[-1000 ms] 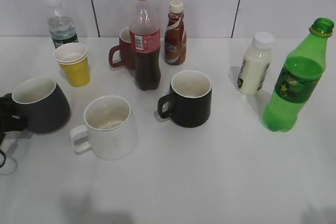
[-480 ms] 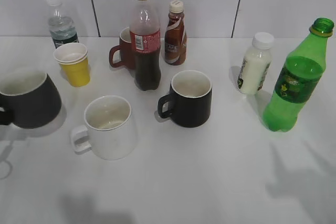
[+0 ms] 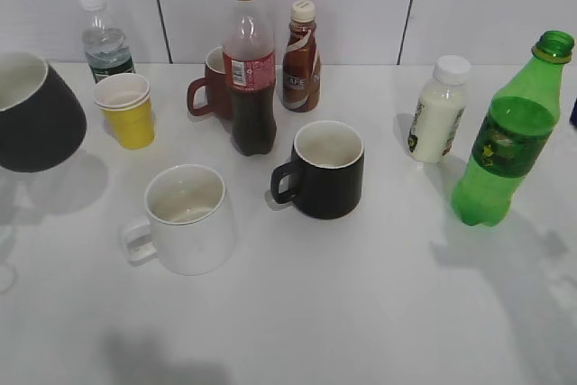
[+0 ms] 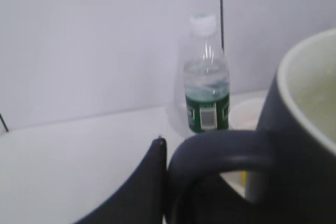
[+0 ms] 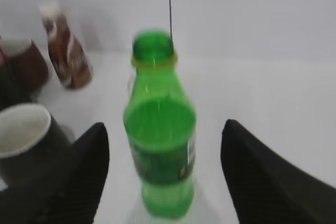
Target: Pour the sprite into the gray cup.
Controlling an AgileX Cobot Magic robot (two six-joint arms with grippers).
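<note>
The exterior view looks down at a slant from the front across the white table (image 3: 297, 313) toward the tiled back wall (image 3: 288, 6), taking in the whole spread. The left wrist view sits low and very close behind the gray cup (image 4: 294, 145), facing the wall, with the water bottle (image 4: 206, 77) beyond; both appear at the exterior view's left edge (image 3: 36, 114) (image 3: 104, 38). The right wrist view, slightly blurred, faces the sprite (image 5: 159, 129) from near, level with it, sharing the black mug (image 5: 26, 140) and coffee bottle (image 5: 65, 51) with the exterior view.
</note>
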